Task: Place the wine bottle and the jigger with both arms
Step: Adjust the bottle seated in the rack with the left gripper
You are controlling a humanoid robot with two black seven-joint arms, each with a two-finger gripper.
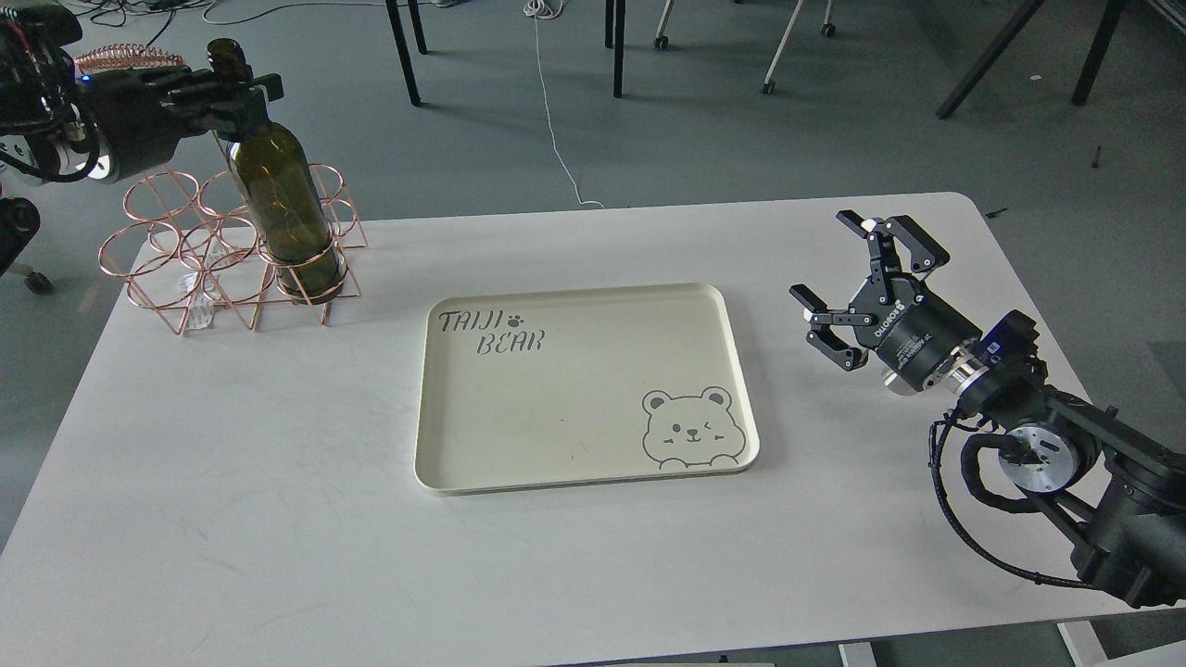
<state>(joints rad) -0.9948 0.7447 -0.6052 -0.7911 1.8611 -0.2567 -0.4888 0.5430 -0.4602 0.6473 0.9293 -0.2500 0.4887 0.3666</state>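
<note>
The dark olive-green wine bottle stands tilted in the front right ring of a copper wire rack at the table's far left. My left gripper is shut on the bottle's neck just below the mouth. My right gripper is open and empty above the table, to the right of the tray. The jigger is out of view.
A cream tray with a bear drawing and "TAIJI BEAR" lettering lies in the middle of the white table. Chair and table legs stand on the floor beyond the far edge.
</note>
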